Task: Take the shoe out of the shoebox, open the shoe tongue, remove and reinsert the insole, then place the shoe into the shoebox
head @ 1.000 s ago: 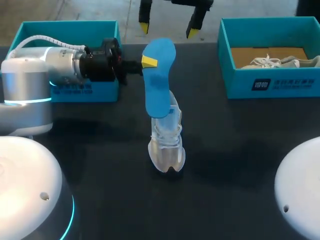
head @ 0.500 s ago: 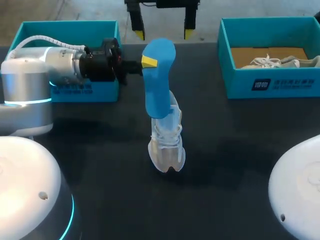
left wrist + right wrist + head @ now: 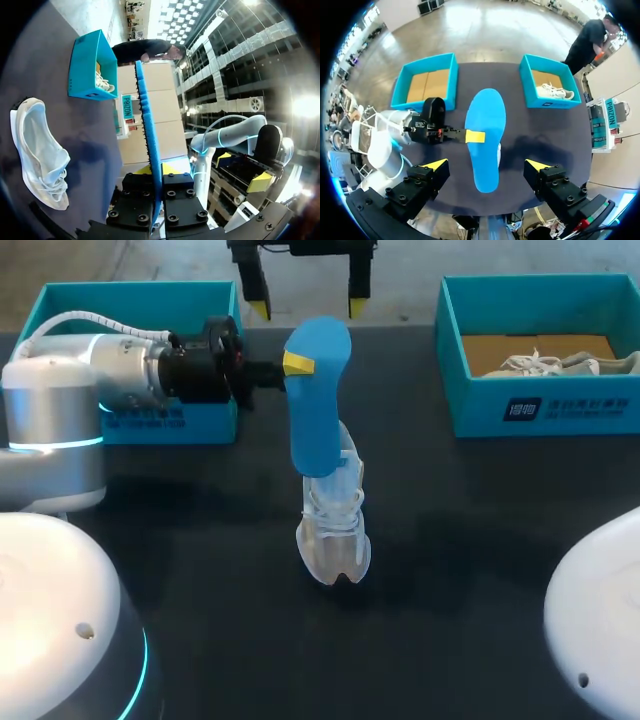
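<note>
Head view: blue insole (image 3: 317, 405) upright in left tool (image 3: 297, 363), above white shoe (image 3: 335, 530).

Bright, even overhead light washes the dark table (image 3: 480, 540), throwing soft shadows beside the shoe (image 3: 335, 530) and insole (image 3: 485, 135) beneath the right gripper (image 3: 486, 164), while hard glare flares beyond the left gripper (image 3: 159, 172).

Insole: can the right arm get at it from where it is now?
Probably yes. The right gripper hangs open over the insole, which the left gripper pinches at one edge. Nothing sits between them, and the insole's other edge is free.
</note>
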`<state>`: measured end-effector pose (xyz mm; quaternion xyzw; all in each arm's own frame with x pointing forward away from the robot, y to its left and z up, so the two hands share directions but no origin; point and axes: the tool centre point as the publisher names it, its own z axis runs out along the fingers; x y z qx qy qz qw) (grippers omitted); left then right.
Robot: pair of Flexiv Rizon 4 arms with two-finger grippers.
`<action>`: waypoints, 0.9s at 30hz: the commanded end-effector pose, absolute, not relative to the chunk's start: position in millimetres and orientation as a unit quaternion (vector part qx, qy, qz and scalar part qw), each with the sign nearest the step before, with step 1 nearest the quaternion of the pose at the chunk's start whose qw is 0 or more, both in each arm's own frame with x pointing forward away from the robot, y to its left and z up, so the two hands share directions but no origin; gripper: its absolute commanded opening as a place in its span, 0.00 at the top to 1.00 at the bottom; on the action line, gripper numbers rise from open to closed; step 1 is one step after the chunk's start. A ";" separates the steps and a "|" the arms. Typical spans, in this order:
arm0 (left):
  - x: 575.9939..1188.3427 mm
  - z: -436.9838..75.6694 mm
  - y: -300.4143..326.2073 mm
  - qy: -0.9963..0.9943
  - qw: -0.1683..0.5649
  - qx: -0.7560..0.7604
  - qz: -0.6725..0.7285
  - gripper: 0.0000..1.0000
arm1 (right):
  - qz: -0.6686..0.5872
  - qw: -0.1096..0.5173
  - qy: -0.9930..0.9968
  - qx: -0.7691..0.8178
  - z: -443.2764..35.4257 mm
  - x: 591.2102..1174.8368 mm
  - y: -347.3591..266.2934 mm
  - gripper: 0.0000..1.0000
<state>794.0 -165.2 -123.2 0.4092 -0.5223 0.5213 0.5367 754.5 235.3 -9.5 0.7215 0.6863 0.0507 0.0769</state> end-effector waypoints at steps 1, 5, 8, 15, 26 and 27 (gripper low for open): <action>793.5 -122.5 -165.2 -0.523 0.536 0.410 0.521 1.00 | 0.087 0.036 0.689 0.718 -14.8 751.7 218.3 0.00; 793.5 -122.5 -165.2 -0.523 0.536 0.410 0.521 1.00 | 0.107 0.016 0.694 0.712 -16.7 749.0 211.5 0.00; 793.5 -122.5 -165.2 -0.523 0.536 0.410 0.521 1.00 | 0.126 -0.001 0.695 0.708 -16.8 747.8 205.9 0.00; 793.5 -122.5 -165.2 -0.523 0.536 0.410 0.521 1.00 | 0.177 -0.042 0.686 0.704 -15.5 744.9 190.1 0.00; 793.5 -122.5 -165.2 -0.523 0.536 0.410 0.521 1.00 | 0.268 -0.124 0.665 0.686 -22.4 738.6 167.1 0.00; 793.5 -122.5 -165.2 -0.523 0.536 0.410 0.521 1.00 | 0.290 -0.141 0.658 0.680 -24.8 737.8 164.1 0.00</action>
